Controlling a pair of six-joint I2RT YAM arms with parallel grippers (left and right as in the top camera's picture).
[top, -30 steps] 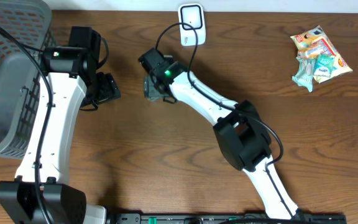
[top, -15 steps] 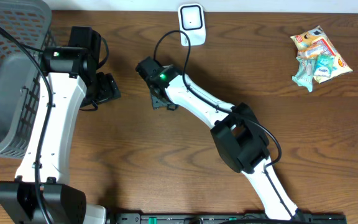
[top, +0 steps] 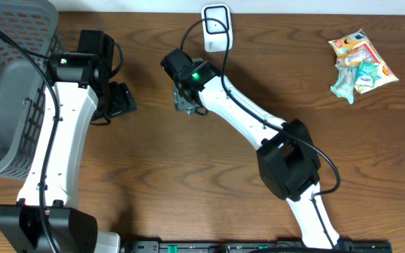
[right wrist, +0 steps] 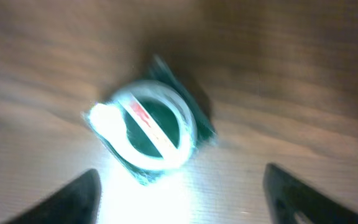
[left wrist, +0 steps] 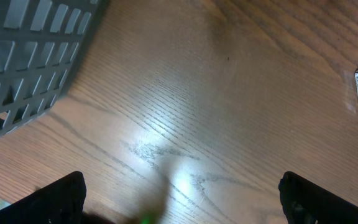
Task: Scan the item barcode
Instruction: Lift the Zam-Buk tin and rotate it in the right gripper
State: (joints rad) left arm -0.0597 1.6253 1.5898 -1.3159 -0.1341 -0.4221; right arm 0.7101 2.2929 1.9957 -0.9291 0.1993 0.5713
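Overhead: Bench (top: 153, 183) is dark wood. Grey basket (top: 9, 77) sits at the left edge. White scanner (top: 216, 28) stands at the far edge, mid-bench. A heap of snack packets (top: 361, 63) lies far right, well apart from both arms. Right gripper (top: 188, 95) hangs directly over a small green packet (top: 183, 106), mostly hiding it; the packet lies on the bench near the scanner, to its front-left. Left gripper (top: 120, 102) is between basket and packet, touching neither.

Left wrist: Left gripper (left wrist: 182, 199) is spread wide, nothing between the fingers (left wrist: 61, 196); bare wood below. Basket wall is upper left. The green packet shows at the right edge, a printed label facing the camera; print too small to read.

Right wrist: Frame blurred. Right gripper (right wrist: 188, 196) is spread, finger tips (right wrist: 73, 199) at the lower corners. The packet lies flat on the bench ahead of the tips, untouched; a pale ring with a red mark on top.
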